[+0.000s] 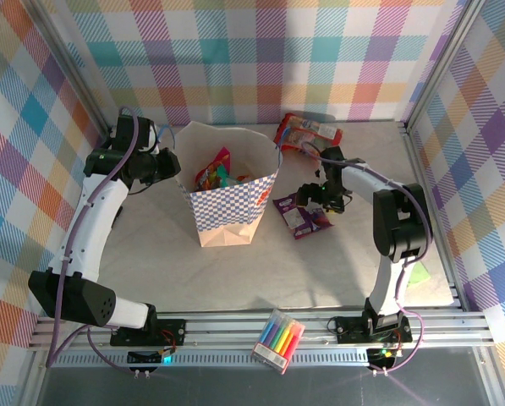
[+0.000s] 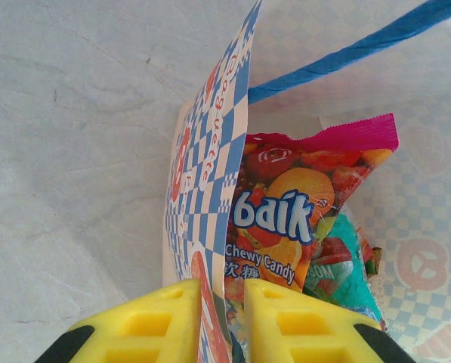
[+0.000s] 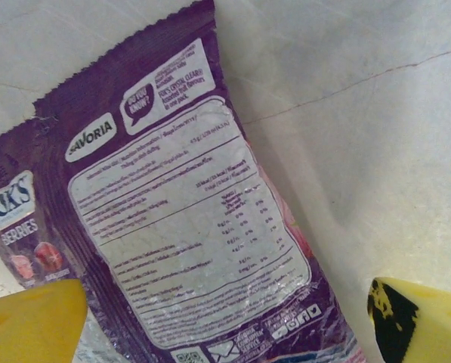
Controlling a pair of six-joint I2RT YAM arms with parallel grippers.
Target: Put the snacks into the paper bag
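Snacks, partly bagged: the paper bag [image 1: 227,203] stands open at centre frame in the top view, with several packets inside.

- Left gripper [image 1: 169,162]: it sits at the bag's upper-left rim. In the left wrist view you see this gripper [image 2: 223,302] pinched on the bag's checkered wall [image 2: 202,204], one yellow finger on each side of the paper.
- Inside the bag, right of that wall: a pink-edged chewy candy packet [image 2: 293,219] standing up, with a teal packet [image 2: 346,265] just behind it at lower right. The blue cord handle [image 2: 346,49] crosses the upper right.
- Right gripper [image 1: 315,193]: it hovers right of the bag, above a purple packet [image 1: 301,213] lying flat on the table [image 1: 150,279]. In the right wrist view the gripper [image 3: 229,318] stands wide apart, fingers at the lower corners, and the purple packet [image 3: 180,227] lies back side up between them. You cannot tell whether the fingers touch it.
- A red packet [image 1: 307,133] lies near the back wall, upper right of the bag.
- The marker pack [image 1: 279,340] rests on the rail at bottom centre.
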